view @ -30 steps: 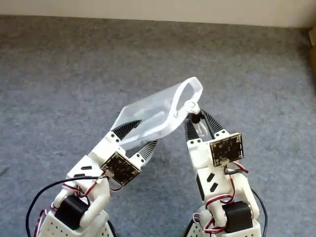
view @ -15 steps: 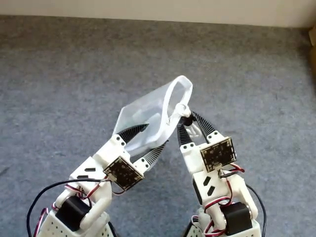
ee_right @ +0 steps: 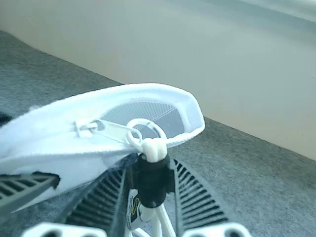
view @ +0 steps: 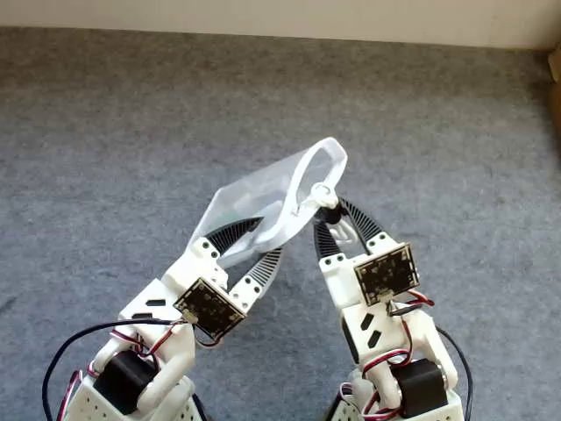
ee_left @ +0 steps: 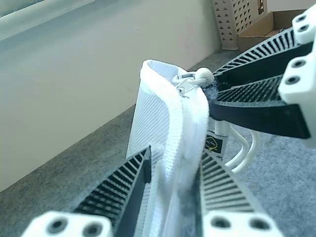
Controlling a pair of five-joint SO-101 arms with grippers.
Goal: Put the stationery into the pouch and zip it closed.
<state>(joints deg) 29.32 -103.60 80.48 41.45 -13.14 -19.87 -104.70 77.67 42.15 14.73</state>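
A white mesh pouch (view: 263,206) hangs in the air between two robot arms, over the middle of a grey, carpet-covered counter (view: 105,132) and clear of its surface. The left pincer (view: 263,241) is closing, still partly open, around the pouch's lower end, with one ribbed black finger on each face of the mesh; the left wrist view shows that pincer (ee_left: 175,158) with the fabric between its parted tips, not yet pinched. The right pincer (view: 331,213) comes in from the other side and grips the zip pull (view: 322,191) at the pouch's upper corner, its fingers drawn in tight around a black bead (ee_right: 150,173) just under the white ring (ee_right: 145,129). From the left wrist, the right pincer (ee_left: 217,89) crosses in front of the pouch's far side and hides part of it. A small yellow-marked tag (ee_left: 212,143) hangs below the pull, possibly on a white cord, though what it belongs to is hard to make out. A pale wall (view: 280,16) runs along the counter's far edge. Beyond the far right corner stand a lattice basket (ee_left: 239,19) and a cardboard box (ee_left: 276,19). Red, white and black wires (view: 131,338) loop around both arms near the counter's near edge.
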